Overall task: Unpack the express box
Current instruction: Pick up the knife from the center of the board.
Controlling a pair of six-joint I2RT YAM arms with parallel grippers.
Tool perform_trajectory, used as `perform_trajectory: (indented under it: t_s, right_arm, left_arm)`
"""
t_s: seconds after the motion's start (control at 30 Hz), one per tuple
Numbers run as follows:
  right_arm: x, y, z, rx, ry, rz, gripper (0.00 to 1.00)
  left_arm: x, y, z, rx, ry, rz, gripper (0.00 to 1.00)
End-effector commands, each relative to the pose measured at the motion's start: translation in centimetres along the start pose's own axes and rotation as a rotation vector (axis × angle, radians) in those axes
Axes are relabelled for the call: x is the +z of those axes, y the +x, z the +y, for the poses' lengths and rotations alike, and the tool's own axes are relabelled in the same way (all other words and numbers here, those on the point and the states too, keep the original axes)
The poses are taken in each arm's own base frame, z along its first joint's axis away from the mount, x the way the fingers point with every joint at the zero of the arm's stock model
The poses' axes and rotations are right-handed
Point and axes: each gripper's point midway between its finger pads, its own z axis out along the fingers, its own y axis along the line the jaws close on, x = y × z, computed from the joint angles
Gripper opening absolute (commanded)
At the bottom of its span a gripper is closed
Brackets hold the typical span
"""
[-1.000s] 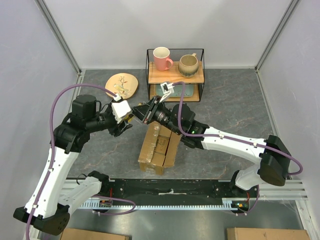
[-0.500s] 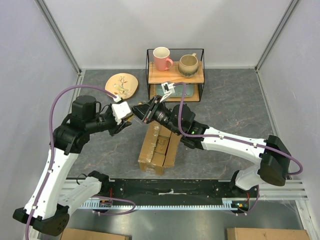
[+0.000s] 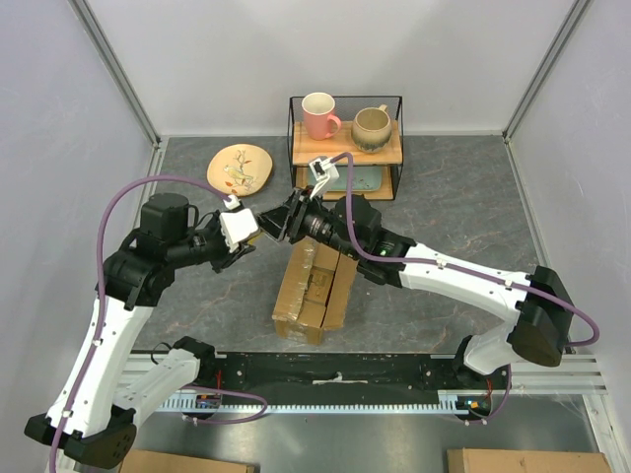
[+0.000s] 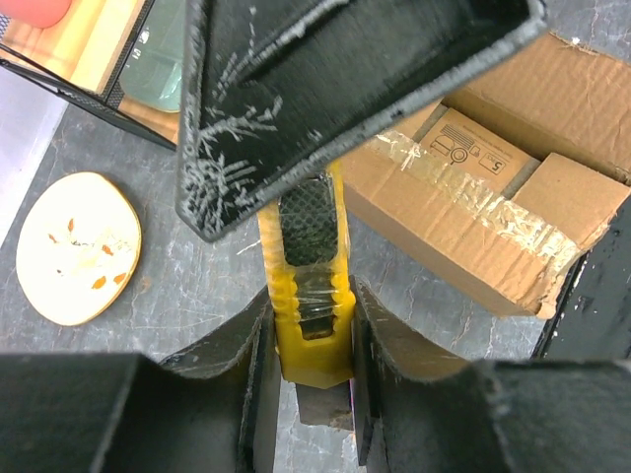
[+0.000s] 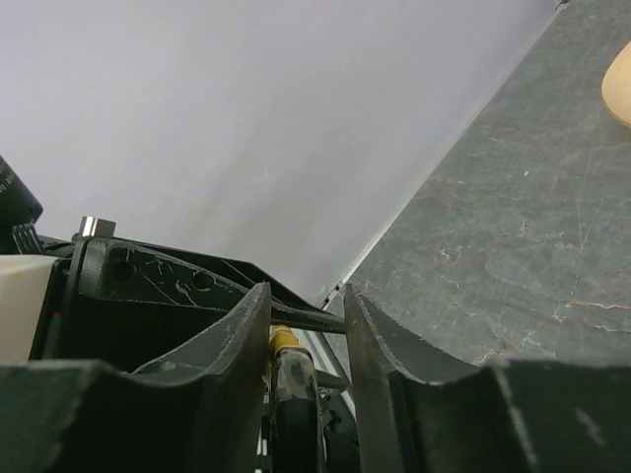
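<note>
The express box (image 3: pixel 314 287), a brown carton with its taped top flaps parted, lies in the middle of the table; it is also in the left wrist view (image 4: pixel 463 202). Above its far end the two grippers meet tip to tip. My left gripper (image 3: pixel 252 230) (image 4: pixel 310 301) is shut on the end of a yellow utility knife (image 4: pixel 308 246), whose short blade pokes out behind the fingers. My right gripper (image 3: pixel 280 224) (image 5: pixel 306 296) stands open around the knife's other end (image 5: pixel 288 372), with a gap beside its right finger.
A wire shelf (image 3: pixel 345 99) at the back holds a pink mug (image 3: pixel 318 115), a beige mug (image 3: pixel 371 126) and a green tray (image 3: pixel 352 180) below. A wooden plate (image 3: pixel 240 166) lies left of it. White walls stand on three sides.
My left gripper closed on the knife. My right gripper's fingers then parted off it, and both grippers stayed nearly in place.
</note>
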Motion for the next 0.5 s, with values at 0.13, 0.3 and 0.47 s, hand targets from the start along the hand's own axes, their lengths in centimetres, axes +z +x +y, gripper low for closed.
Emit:
perform_trajectory:
  t_s: [0.13,0.3,0.47]
  right_arm:
    - [0.3,-0.8,0.9,0.023,-0.089,0.039,0.31]
    - [0.8,0.2,1.3,0.057,-0.153,0.102,0.28]
    - [0.8,1.3,1.0,0.062,-0.156,0.154,0.33]
  left_arm:
    - [-0.4,0.0,-0.5,0.051,0.021,-0.006,0.04]
    - [-0.3,0.2,-0.5,0.055,0.025,0.003,0.04]
    - [-0.3,0.2,-0.4,0.055,0.027,0.010,0.03]
